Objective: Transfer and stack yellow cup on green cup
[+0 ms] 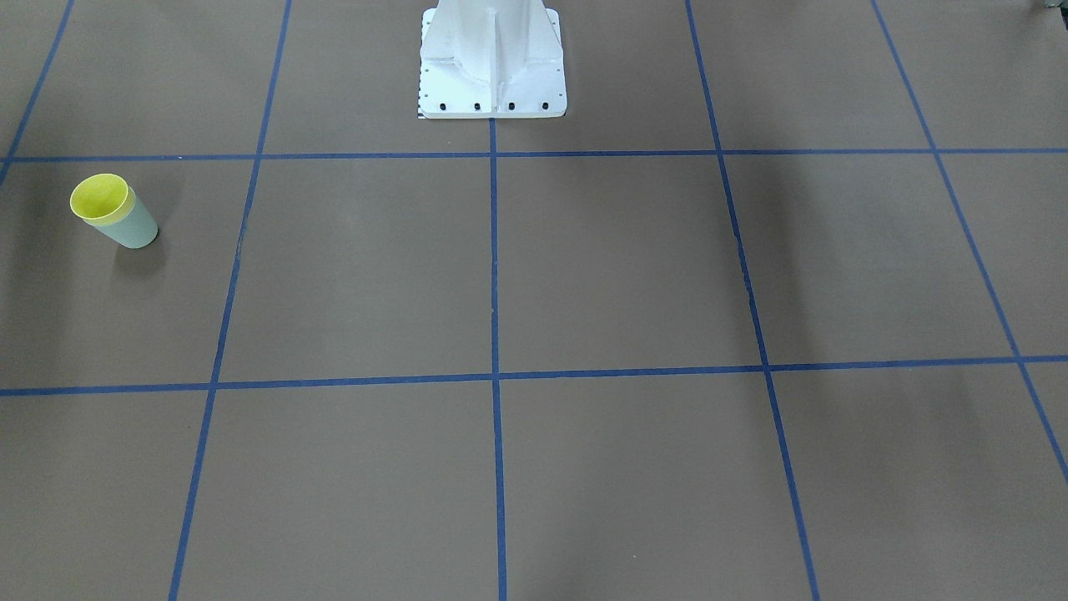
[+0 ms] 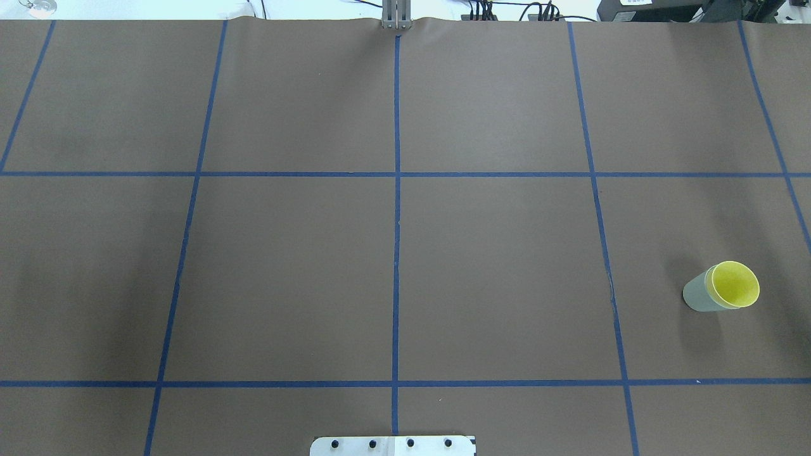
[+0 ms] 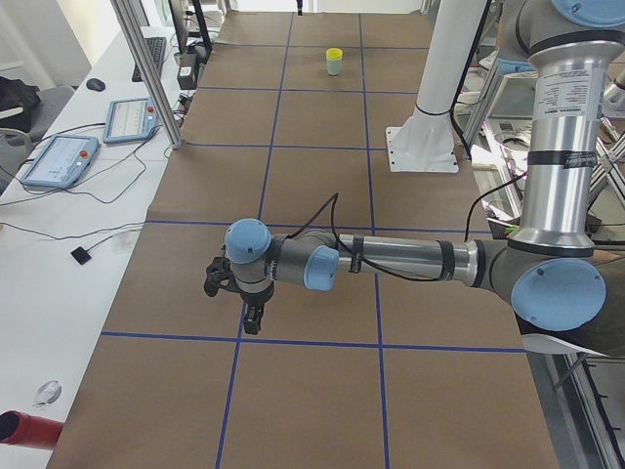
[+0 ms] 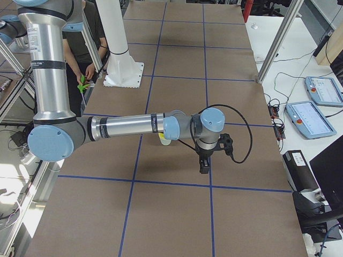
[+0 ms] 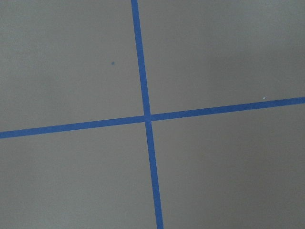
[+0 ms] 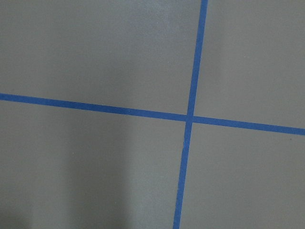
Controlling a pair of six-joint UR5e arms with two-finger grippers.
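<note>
left two-finger gripper (image 3: 254, 315) hangs pointing down over the brown paper-covered table (image 3: 303, 401), near a blue tape crossing (image 5: 147, 117), well apart from the cups; can't tell how far open it is. further along, small bright yellow plastic cup (image 2: 735, 284) sits nested upright in small pale mint-green plastic cup (image 2: 696, 296) at the robot's right end. past them, right two-finger gripper (image 4: 204, 167) hangs over the table, not on the cups; opening can't be told.

brown table (image 2: 285, 272), blue tape grid (image 2: 396, 174); white side desk (image 3: 49, 234), two tablets (image 3: 61, 159)
</note>
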